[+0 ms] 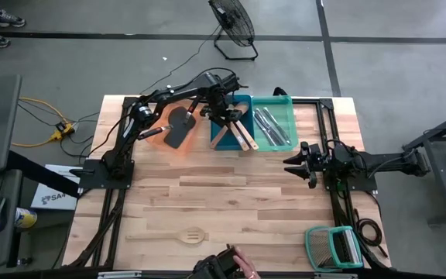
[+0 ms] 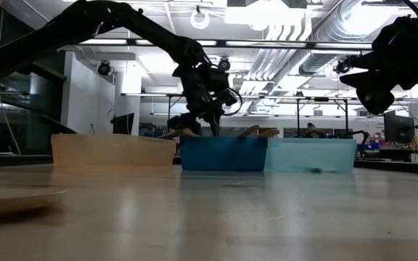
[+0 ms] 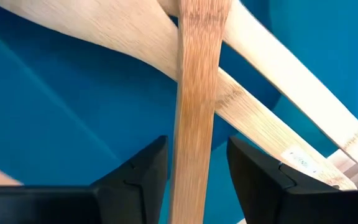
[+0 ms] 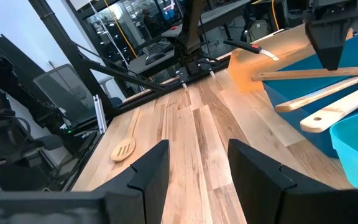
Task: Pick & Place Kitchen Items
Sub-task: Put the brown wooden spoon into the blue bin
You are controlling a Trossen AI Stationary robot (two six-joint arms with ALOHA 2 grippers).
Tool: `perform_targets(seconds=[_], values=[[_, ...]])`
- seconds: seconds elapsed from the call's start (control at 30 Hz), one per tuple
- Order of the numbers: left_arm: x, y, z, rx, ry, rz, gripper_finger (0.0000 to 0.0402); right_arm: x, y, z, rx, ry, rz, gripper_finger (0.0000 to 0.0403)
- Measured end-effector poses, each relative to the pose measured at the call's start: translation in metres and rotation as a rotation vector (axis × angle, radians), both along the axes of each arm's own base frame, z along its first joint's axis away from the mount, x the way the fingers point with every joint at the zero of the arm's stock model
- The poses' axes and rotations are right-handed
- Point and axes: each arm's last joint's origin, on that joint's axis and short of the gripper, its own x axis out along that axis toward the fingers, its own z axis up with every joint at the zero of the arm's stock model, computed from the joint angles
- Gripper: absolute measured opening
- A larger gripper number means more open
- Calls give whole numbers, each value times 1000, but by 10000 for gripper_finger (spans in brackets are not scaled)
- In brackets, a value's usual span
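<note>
My left gripper (image 1: 221, 110) hangs open over the blue tray (image 1: 245, 101), pointing steeply down. Its two fingers (image 3: 145, 177) stand on either side of a brown wooden utensil's handle (image 3: 196, 112) with a small gap on each side. That handle lies across two paler wooden utensils (image 3: 272, 134) in the tray, whose handle ends (image 4: 319, 118) lean out over the tray's rim. One more wooden slotted spoon (image 1: 190, 234) lies flat on the table near the front edge. My right gripper (image 1: 302, 164) waits open at the table's right side, level, holding nothing.
An orange tray (image 1: 155, 133) with a black spatula (image 1: 178, 128) stands left of the blue tray, and a teal tray (image 1: 285, 105) with silver cutlery (image 1: 269, 125) stands right of it. A green-framed wire rack (image 1: 333, 246) sits at the front right. A person's hand (image 1: 245, 267) shows at the front edge.
</note>
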Motion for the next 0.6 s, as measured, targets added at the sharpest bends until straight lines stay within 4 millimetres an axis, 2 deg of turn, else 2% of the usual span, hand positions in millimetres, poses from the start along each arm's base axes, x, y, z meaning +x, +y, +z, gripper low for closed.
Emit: perform_targets(seconds=[0.3,0.6], values=[[-5,-5,19,113,24,-2,161,0,0,0,0,0,0,156],[-4,-45,58,321,61,-154,161,0,0,0,0,0,0,156]])
